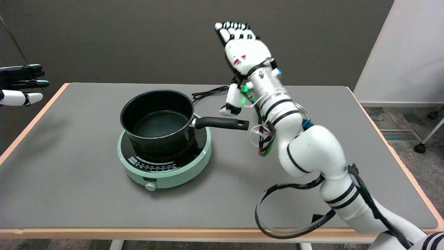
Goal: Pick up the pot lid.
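A black pot (158,121) with a long handle (222,123) stands uncovered on a mint-green induction cooker (164,158). My right hand (242,48) is raised in the air to the right of the pot and above its handle. Its fingers are stretched out flat toward the back wall, the thumb hangs below, and it holds nothing. A thin curved metallic edge (306,114) shows just behind my right forearm (277,104). It may be the pot lid's rim, but the arm hides the rest, so I cannot tell.
The cooker's black power cord (210,93) lies behind the pot toward the table's far edge. My idle left hand (20,85) hangs at the upper left. The grey table (86,194) has a wooden edge; a white wall panel stands at the far right.
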Controlling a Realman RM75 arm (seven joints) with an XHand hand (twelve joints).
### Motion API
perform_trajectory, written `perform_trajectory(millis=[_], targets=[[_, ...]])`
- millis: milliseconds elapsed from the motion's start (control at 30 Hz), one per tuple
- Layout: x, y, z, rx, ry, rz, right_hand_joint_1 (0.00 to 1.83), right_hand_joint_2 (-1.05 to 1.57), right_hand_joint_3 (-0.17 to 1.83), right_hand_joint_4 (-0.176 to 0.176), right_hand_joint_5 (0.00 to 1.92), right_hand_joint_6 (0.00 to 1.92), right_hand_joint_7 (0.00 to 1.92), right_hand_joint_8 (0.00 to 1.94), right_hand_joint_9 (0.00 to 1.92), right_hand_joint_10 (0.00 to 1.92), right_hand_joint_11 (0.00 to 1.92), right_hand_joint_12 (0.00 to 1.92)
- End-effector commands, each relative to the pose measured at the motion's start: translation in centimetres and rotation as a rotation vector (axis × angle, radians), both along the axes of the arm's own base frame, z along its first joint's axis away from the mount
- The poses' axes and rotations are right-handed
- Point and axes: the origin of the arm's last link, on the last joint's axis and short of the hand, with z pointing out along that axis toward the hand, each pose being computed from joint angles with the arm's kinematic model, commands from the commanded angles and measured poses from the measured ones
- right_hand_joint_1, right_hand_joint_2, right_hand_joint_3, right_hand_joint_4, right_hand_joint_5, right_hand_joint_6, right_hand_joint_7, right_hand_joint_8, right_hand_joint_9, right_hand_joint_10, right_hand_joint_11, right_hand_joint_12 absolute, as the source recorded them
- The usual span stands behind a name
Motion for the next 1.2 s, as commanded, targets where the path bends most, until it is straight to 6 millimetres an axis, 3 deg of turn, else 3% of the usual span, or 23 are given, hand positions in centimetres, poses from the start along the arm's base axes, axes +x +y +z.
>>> perform_trajectory(millis=[33, 300, 567, 900, 1200], targets=[[5.7, -0.6, 8.8, -0.122, -0.094, 0.150, 1.22, -0.79, 1.42, -0.017, 0.04, 0.04, 0.04, 0.04, 0.04, 0.04, 0.04, 0.04], [3.5, -0.5, 15.7, -0.258, -0.115, 0.071, 1.21, -0.73, 1.32, -0.019, 0.04, 0.04, 0.04, 0.04, 0.04, 0.04, 0.04, 0.04], [-0.6, -0.1, 18.9, -0.298, -0.150, -0.066, 1.21, -0.71, 1.23, -0.027, 0.04, 0.04, 0.04, 0.04, 0.04, 0.04, 0.04, 0.04], [-3.4, 0.3, 20.3, -0.311, -0.166, -0.155, 1.22, -0.67, 1.16, -0.055, 0.04, 0.04, 0.04, 0.04, 0.04, 0.04, 0.04, 0.04], [-2.6, 0.7, 19.7, -0.252, -0.145, -0.108, 1.22, -0.67, 1.15, -0.061, 0.04, 0.04, 0.04, 0.04, 0.04, 0.04, 0.04, 0.04]])
